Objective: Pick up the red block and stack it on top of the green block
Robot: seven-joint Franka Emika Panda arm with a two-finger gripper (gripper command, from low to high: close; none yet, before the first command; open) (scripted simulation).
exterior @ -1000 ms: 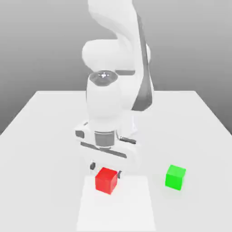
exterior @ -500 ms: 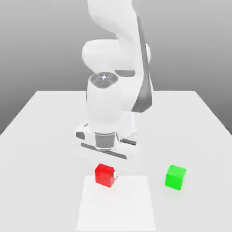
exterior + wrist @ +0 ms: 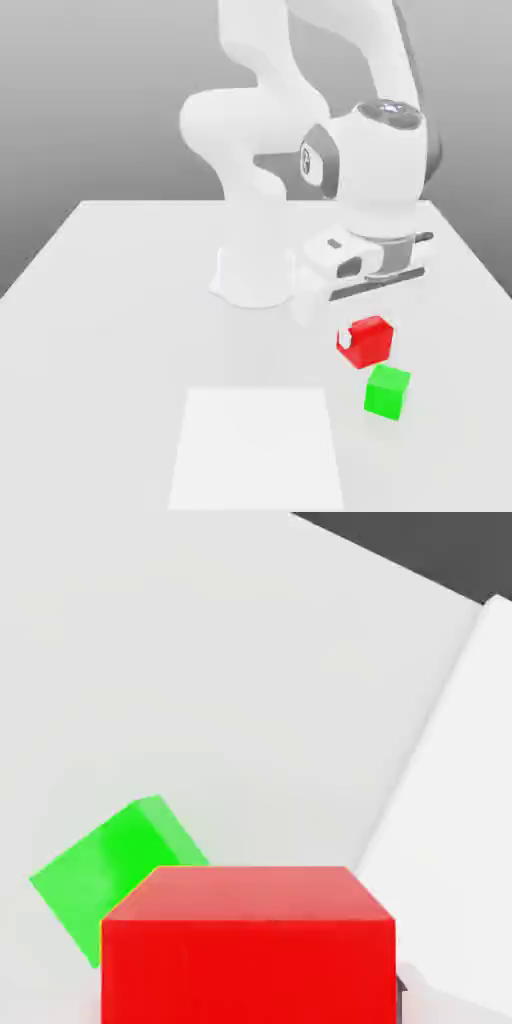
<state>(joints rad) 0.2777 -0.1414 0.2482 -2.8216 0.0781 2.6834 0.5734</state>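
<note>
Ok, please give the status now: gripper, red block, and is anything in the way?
Gripper shut on red block, carried off the table. Green block just below, on the table, top free. Nothing between them.

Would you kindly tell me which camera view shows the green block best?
The exterior view: the whole green block sits unobstructed on the table, just below the red block held in the end effector. In the hand view, the red block hides part of the green block.
</note>
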